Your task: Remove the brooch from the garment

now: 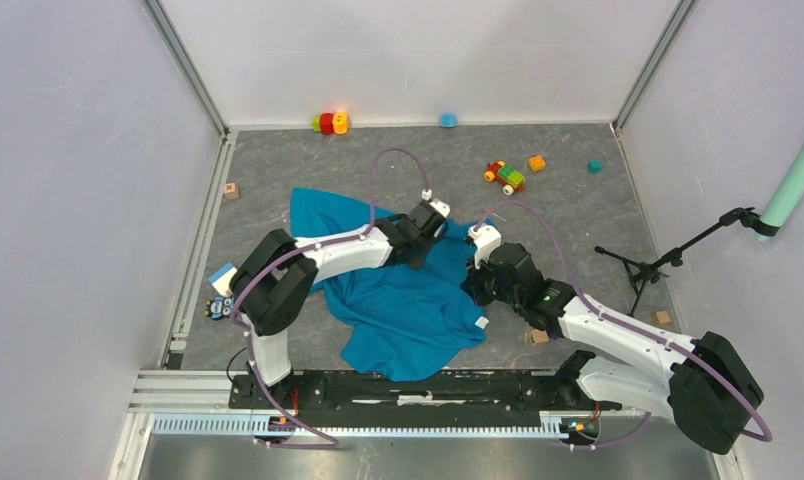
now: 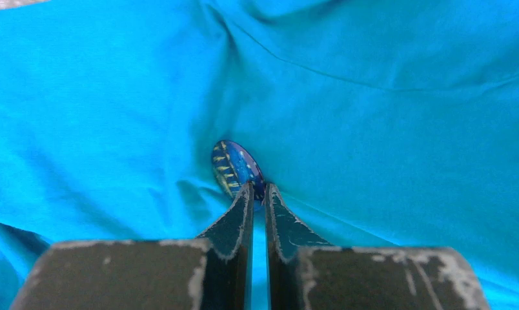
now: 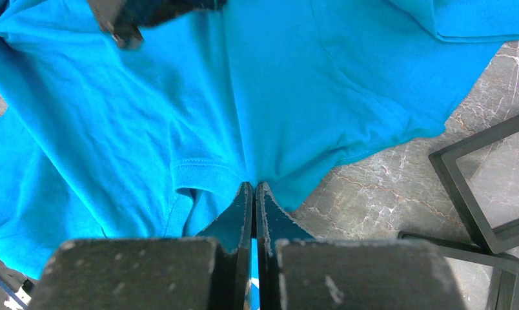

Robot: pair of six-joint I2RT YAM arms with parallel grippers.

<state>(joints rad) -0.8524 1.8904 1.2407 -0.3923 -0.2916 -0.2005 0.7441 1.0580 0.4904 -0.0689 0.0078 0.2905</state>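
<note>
The brooch (image 2: 234, 166) is not free yet: it sits tilted in a fold of the blue garment (image 2: 386, 129), and your left gripper (image 2: 257, 188) is nearly closed, tips pinching its lower rim (a slim hold, I judge). Your right gripper (image 3: 254, 187) is clamped tight on the cloth's hem, so only the pull-off is left. The black square frames (image 3: 456, 197) beside that hem show just table (image 3: 386, 187) through them.

No readable text anywhere; only blurred yellowish marks on the brooch (image 2: 234, 166), none legible.
</note>
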